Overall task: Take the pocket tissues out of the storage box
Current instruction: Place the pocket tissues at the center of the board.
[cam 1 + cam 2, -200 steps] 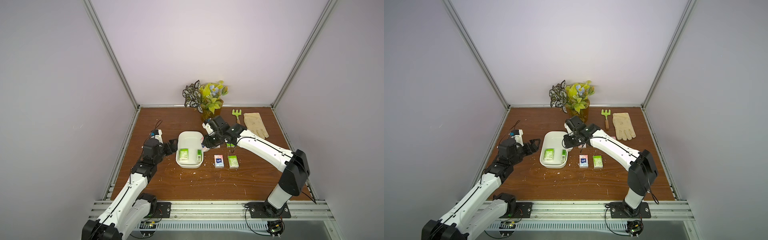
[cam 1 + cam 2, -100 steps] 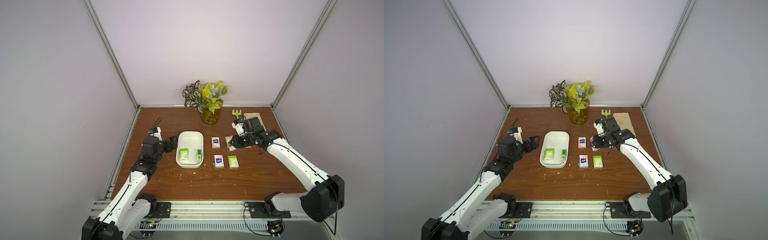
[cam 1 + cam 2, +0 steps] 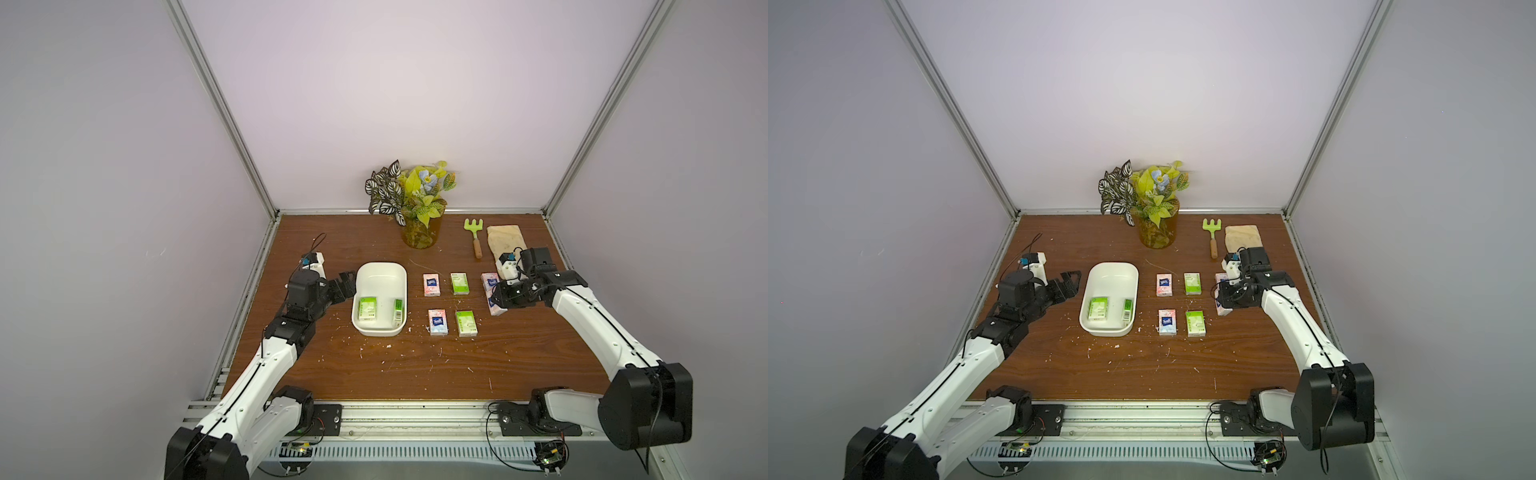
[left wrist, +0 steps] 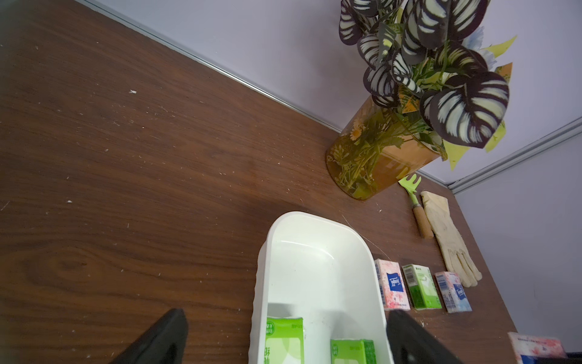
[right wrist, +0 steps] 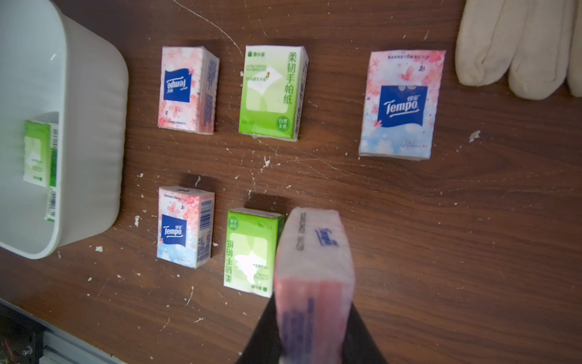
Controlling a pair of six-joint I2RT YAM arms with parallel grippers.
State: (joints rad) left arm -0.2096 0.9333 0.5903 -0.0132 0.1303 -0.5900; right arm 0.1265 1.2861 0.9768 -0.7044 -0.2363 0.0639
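Observation:
The white storage box [image 3: 380, 272] holds two green pocket tissues: one flat [image 3: 368, 308], one on edge [image 3: 397, 312]. To its right, five packets lie in two rows on the table, among them pink [image 3: 431, 284], green [image 3: 459, 283] and pink [image 5: 401, 104]. My right gripper [image 3: 500, 299] is shut on a pink packet [image 5: 315, 252], held on edge just above the table at the right end of the near row, beside a green packet [image 5: 252, 252]. My left gripper [image 3: 347, 284] stands open and empty at the box's left rim [image 4: 261, 283].
A vase of leafy plants [image 3: 419, 232] stands at the back middle. A small green rake [image 3: 476, 239] and a beige glove [image 3: 505, 239] lie at the back right, just behind my right wrist. White crumbs dot the wooden table [image 3: 415, 365].
My right arm has swung from the box's right rim out to the right with the pink packet, then a little nearer and lower. The left arm has hardly moved.

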